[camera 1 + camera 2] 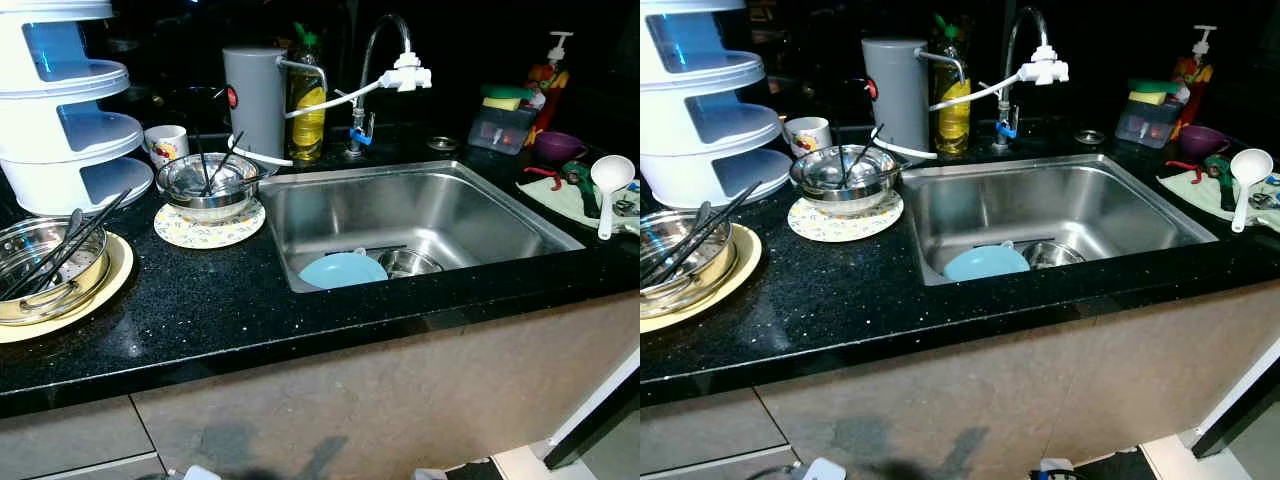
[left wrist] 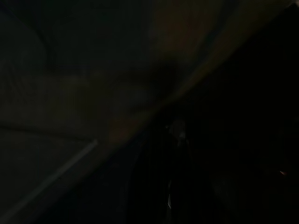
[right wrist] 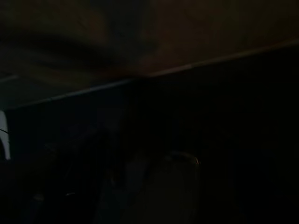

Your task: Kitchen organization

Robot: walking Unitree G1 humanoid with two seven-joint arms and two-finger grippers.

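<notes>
I stand before a black speckled counter [image 1: 250, 300] with a stainless steel sink [image 1: 420, 215] set into it. In the sink basin a light blue plate [image 1: 342, 270] lies at the front, just beside a small steel bowl [image 1: 408, 263]. A curved tap [image 1: 375, 60] with a white fitting rises behind the sink, next to a grey cylinder canister [image 1: 254, 100] and a yellow dish soap bottle [image 1: 306, 95]. To the left of the sink a steel bowl holding utensils [image 1: 208, 180] sits on a round patterned mat [image 1: 210, 225], with a mug [image 1: 166, 143] behind it. Further left, a steel pot with chopsticks [image 1: 45, 265] rests on a yellow plate [image 1: 100, 295], in front of a white tiered rack [image 1: 70, 110]. On the right, a white ladle [image 1: 608, 185] lies on a cloth [image 1: 560, 198] near a purple bowl [image 1: 558, 146]. Both my wrist views are too dark to make anything out, so whether my fingers are wide or narrow I cannot tell.
</notes>
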